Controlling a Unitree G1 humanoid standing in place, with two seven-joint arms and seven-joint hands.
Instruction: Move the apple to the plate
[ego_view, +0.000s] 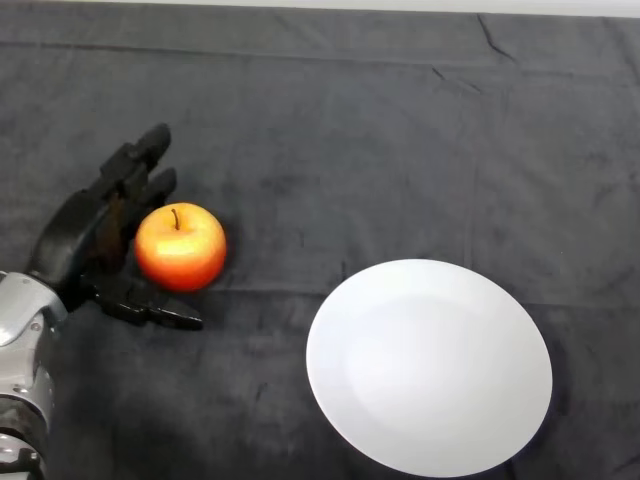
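A red and yellow apple (181, 246) stands upright on the dark cloth at the left, stem up. My left hand (85, 235) is open just to the left of it. The fingers (140, 165) reach past the apple's far side and the thumb (155, 312) lies along its near side, so the apple sits between them. The palm is close to the apple; I cannot tell whether it touches. A white round plate (430, 365) lies empty at the lower right, well apart from the apple.
The dark wrinkled cloth (330, 130) covers the whole table. My silver forearm (20, 370) comes in at the lower left corner.
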